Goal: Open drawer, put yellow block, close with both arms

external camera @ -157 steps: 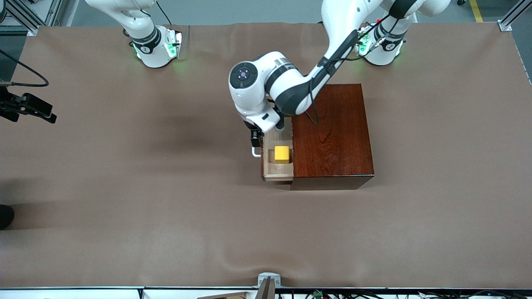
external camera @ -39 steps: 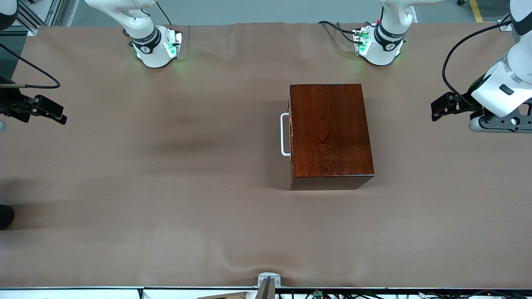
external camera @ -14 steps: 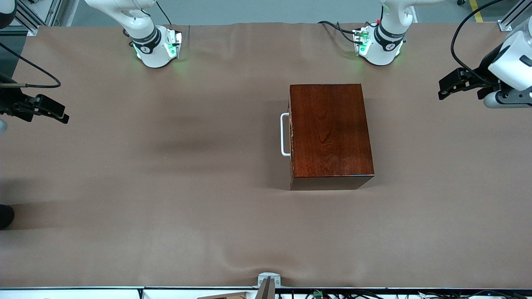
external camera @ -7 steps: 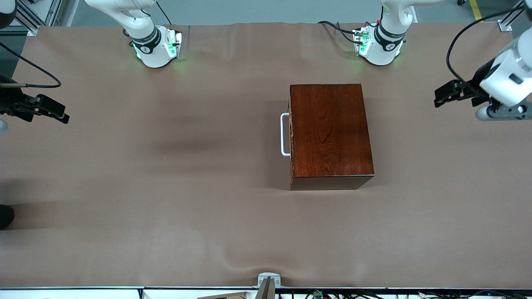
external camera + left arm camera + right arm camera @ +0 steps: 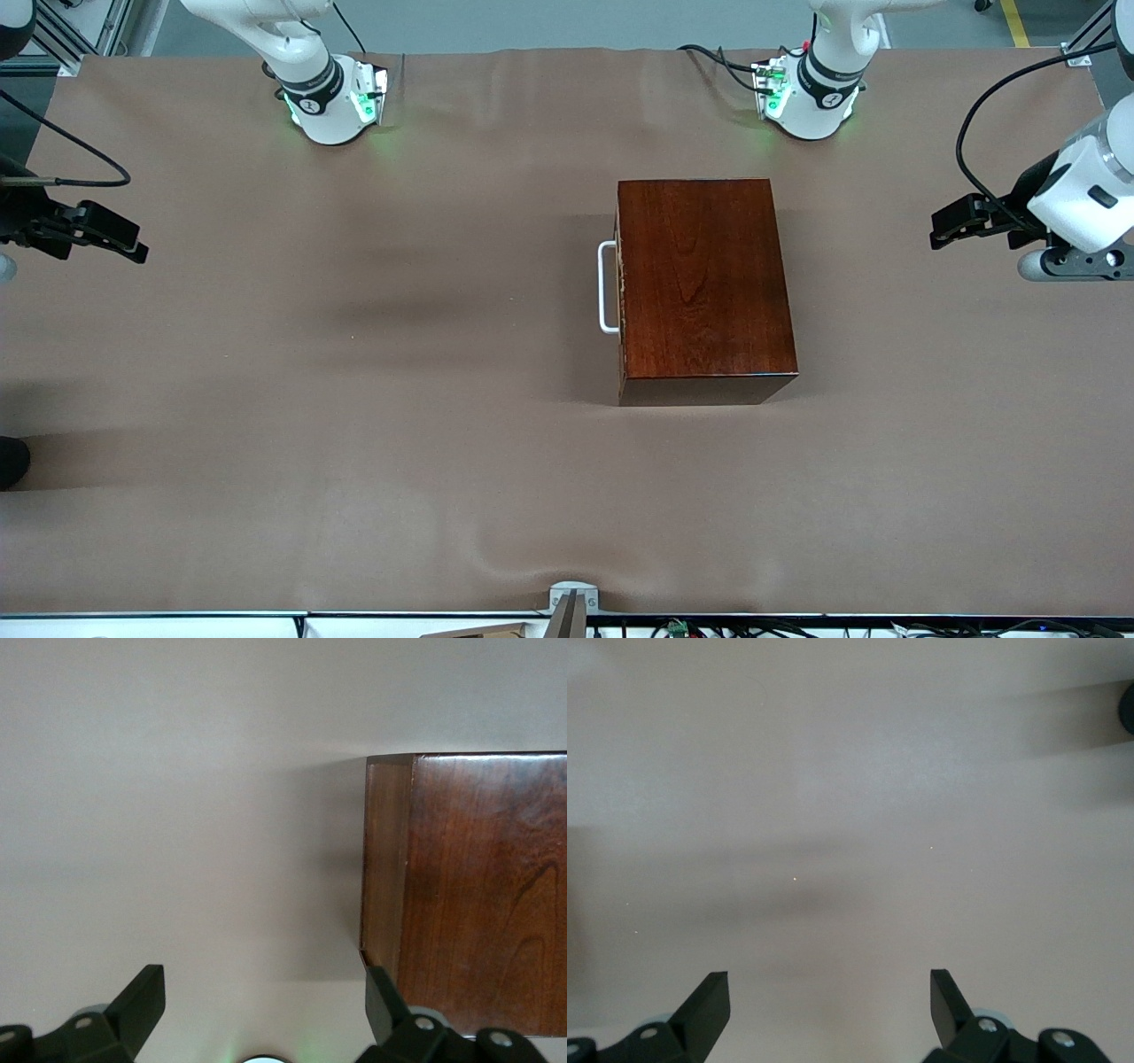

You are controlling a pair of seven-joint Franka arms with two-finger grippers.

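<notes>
Starting at the right arm's end of the table, you see the right gripper (image 5: 124,245) held in the air over the brown table cover (image 5: 354,425), well apart from the wooden box (image 5: 704,283). In the right wrist view its fingers (image 5: 709,1001) stand wide apart with only bare cover between them.

Moving along, the wooden box sits on the table nearer the left arm's base (image 5: 811,97) than the right arm's base (image 5: 332,102). Its drawer (image 5: 618,288) is pushed fully in, flush with the box's face, and the white handle (image 5: 606,288) sticks out from that face toward the right arm's end. You cannot see the yellow block in any view.

Past the box, toward the left arm's end, the left gripper (image 5: 952,221) hangs over the table cover, well clear of the box. In the left wrist view its fingers (image 5: 146,1001) are spread wide and hold nothing, and a corner of the box (image 5: 469,895) shows ahead of them.
</notes>
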